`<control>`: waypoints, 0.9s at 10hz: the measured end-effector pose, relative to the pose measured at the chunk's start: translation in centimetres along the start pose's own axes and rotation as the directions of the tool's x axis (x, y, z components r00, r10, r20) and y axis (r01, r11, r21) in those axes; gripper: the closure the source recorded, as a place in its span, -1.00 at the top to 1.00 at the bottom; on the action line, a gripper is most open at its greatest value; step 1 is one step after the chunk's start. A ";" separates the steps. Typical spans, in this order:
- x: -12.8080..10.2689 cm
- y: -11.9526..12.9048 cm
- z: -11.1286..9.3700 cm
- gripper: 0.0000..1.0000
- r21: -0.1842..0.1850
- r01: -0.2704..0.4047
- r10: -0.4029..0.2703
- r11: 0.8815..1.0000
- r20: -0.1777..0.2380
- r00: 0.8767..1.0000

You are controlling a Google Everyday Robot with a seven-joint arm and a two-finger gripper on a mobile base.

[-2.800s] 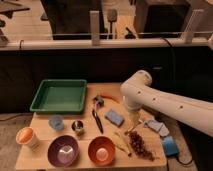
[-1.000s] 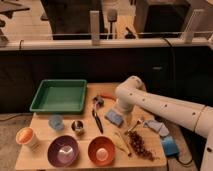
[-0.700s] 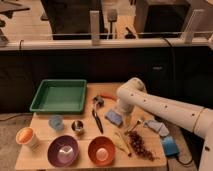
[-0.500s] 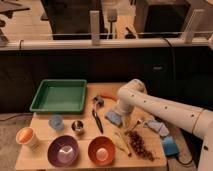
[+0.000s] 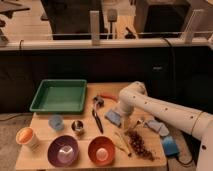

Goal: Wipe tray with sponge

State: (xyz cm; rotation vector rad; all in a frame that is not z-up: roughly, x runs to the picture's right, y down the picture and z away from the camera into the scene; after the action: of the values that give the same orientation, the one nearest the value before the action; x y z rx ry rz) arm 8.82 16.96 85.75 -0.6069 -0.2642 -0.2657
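The white arm reaches in from the right edge and bends down at its wrist. The gripper seems to hang low under the bend, pointing down.

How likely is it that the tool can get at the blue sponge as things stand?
Probably yes. The tool hangs low, close beside the sponge, and I see nothing between them. The dark utensil lies on the sponge's other side, away from the tool, so it should not block.
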 end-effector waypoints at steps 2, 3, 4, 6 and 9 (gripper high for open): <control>0.0 -0.1 0.6 0.60 0.002 -0.022 0.022 1.000 0.011 1.000; 0.0 -0.1 0.8 0.60 0.003 -0.033 0.033 0.999 0.015 0.999; -0.1 -0.1 1.2 0.60 0.005 -0.048 0.048 0.999 0.022 0.999; -0.1 -0.2 1.6 0.60 0.006 -0.063 0.063 0.998 0.029 0.998; 0.0 0.1 2.3 0.60 0.010 -0.091 0.091 0.996 0.042 0.995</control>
State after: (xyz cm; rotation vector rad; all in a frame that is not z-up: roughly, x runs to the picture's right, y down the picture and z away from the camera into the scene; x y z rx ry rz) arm 8.51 18.38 87.55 -0.6111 -0.2774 -0.1639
